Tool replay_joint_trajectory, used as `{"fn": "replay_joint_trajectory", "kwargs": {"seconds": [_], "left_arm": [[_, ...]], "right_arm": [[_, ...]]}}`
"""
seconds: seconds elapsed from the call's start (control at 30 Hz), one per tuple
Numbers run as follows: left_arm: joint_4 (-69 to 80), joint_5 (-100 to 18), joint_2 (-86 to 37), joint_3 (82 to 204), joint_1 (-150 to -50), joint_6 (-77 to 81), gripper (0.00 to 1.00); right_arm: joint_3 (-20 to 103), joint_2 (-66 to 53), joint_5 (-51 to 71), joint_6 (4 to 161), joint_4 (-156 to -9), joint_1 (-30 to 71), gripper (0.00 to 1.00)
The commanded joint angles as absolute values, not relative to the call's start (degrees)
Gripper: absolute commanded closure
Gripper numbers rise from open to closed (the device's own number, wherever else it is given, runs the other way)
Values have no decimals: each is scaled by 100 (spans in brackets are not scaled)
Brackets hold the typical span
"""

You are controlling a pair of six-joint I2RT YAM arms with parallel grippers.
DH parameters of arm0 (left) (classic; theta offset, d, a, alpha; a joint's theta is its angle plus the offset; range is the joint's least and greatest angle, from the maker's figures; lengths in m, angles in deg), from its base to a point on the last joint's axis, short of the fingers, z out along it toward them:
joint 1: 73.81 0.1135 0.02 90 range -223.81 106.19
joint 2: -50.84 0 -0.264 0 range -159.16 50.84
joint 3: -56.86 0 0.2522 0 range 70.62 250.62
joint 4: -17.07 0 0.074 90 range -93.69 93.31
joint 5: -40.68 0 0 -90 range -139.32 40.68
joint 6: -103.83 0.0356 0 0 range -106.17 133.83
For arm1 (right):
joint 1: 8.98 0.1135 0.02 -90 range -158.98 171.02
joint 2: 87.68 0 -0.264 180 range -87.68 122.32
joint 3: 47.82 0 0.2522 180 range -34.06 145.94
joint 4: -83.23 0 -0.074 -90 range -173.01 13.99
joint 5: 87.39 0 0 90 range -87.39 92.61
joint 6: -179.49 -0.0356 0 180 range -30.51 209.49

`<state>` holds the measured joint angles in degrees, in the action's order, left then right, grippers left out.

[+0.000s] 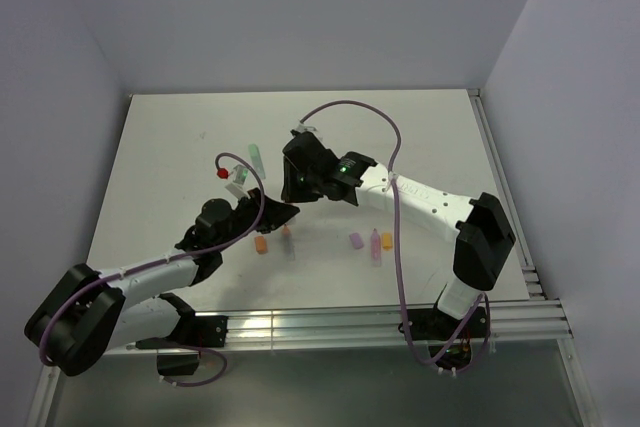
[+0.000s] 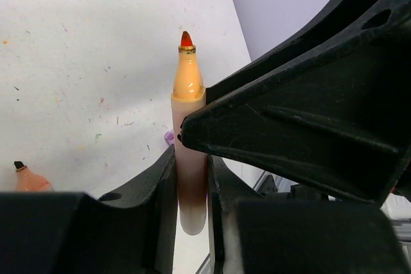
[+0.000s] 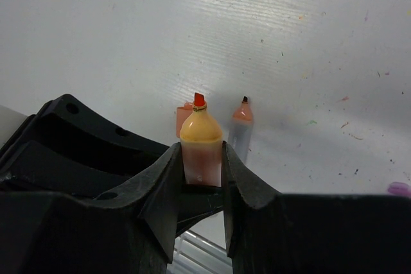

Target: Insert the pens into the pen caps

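Note:
Both grippers meet over the table's middle on one orange pen (image 2: 187, 81), a pale barrel with an orange end and red tip. My left gripper (image 2: 191, 187) is shut on its lower barrel. My right gripper (image 3: 202, 158) is shut on it just under the orange end (image 3: 201, 129). In the top view the left gripper (image 1: 281, 215) and right gripper (image 1: 296, 187) hide this pen. A second orange pen (image 3: 241, 126) lies on the table beside an orange cap (image 3: 184, 117). Further right lie a purple cap (image 1: 355, 241), a pink-purple pen (image 1: 375, 244) and another orange cap (image 1: 387, 241).
A green pen (image 1: 255, 155) lies further back on the white table (image 1: 420, 137). The first orange cap (image 1: 261, 246) and second orange pen (image 1: 287, 238) lie just in front of the grippers. Metal rails (image 1: 330, 325) run along the near edge. Walls enclose the back and sides.

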<state>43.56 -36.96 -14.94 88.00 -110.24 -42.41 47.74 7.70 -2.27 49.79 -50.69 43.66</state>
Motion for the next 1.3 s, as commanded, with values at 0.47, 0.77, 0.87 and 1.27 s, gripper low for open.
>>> {"fn": "replay_joint_trajectory", "kwargs": {"seconds": [0.47, 0.77, 0.87, 1.27], "left_arm": [[3918, -3351, -1007, 9057, -11073, -3890, 100], [3390, -2982, -533, 9118, -11082, -3732, 100], [2899, -2780, -199, 9346, -11073, -3671, 100], [753, -2208, 399, 10902, -11082, -3108, 100]], "right_arm": [[5163, -215, -1610, 5275, -4707, 4481, 52], [4560, -1259, -1858, 5249, -4390, 4043, 43], [3647, -1848, -1690, 5161, -4434, 3498, 44], [699, -2616, -1523, 4449, -4662, 2531, 48]]}}
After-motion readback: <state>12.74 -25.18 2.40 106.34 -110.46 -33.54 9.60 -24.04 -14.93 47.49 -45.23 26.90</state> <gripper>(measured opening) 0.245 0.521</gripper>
